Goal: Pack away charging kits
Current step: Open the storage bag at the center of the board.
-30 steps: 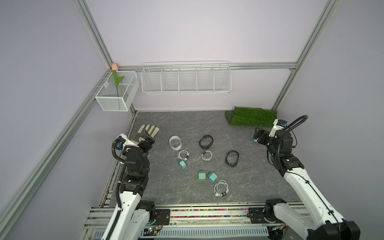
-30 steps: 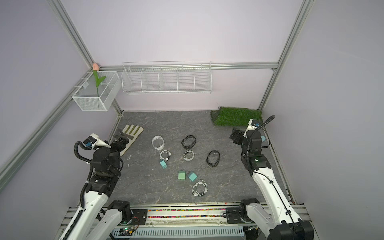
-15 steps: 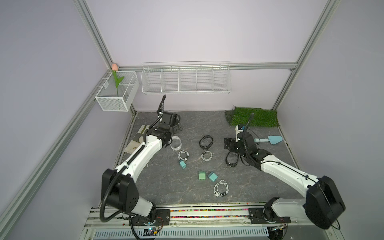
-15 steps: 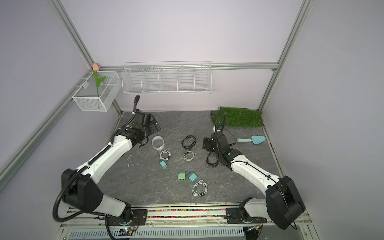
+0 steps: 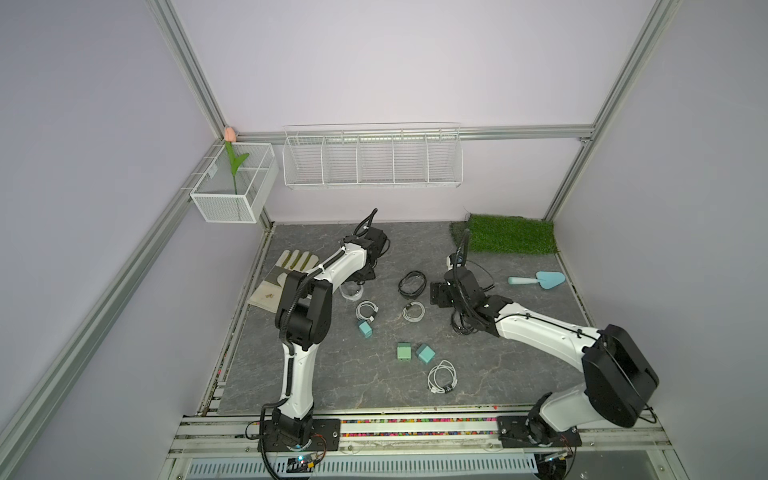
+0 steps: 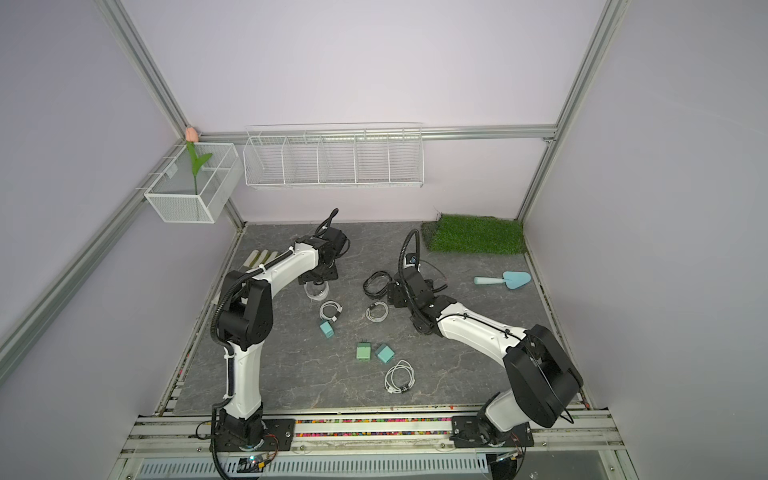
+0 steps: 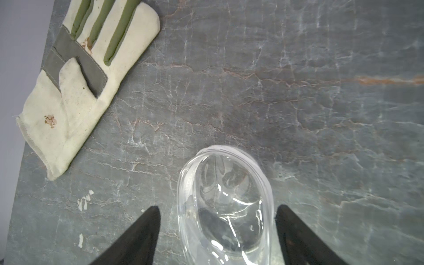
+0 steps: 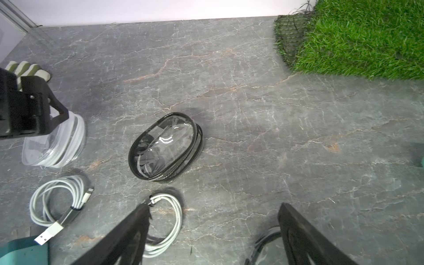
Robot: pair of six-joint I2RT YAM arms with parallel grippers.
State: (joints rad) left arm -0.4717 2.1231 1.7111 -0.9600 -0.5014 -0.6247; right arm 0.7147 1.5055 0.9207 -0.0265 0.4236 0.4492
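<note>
Grey stone-patterned tabletop (image 5: 519, 365) holds the kits loose near its middle: a teal charger block (image 5: 365, 329) beside a coiled white cable (image 5: 367, 311), a second cable (image 5: 413, 311) close by, two more blocks (image 5: 403, 351) side by side, and a third cable (image 5: 442, 376) in front of them. The left gripper (image 7: 216, 207) straddles a clear white-rimmed case (image 7: 226, 179), jaws spread, one finger clear of it. The right gripper (image 8: 213, 206) hangs spread and empty by the second cable and a black-rimmed case (image 8: 166, 146). Any print is too small to read.
</note>
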